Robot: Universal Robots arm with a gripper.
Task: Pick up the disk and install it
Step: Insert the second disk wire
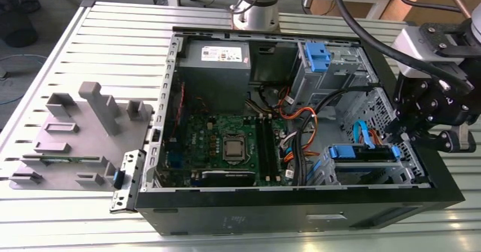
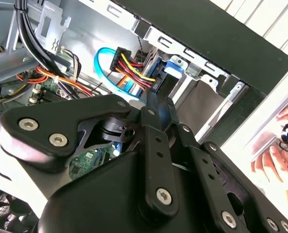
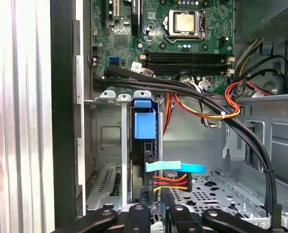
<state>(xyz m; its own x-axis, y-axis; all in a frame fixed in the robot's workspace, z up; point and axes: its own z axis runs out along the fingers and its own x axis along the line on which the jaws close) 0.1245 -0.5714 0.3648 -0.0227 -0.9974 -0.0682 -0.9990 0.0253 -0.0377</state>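
Arm reaches down at the computer case's [image 1: 301, 218] drive-bay corner; gripper [image 1: 421, 136] poised above the seated disk [image 3: 144, 145]; fingers part open; contact unclear.

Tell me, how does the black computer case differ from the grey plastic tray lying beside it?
The computer case is black, while the grey tray is pale grey. The computer case is a deep open box packed with a green circuit board and cables. The grey tray is a flat plate with upright posts. The computer case is clearly the larger of the two. Both rest on the slatted metal table.
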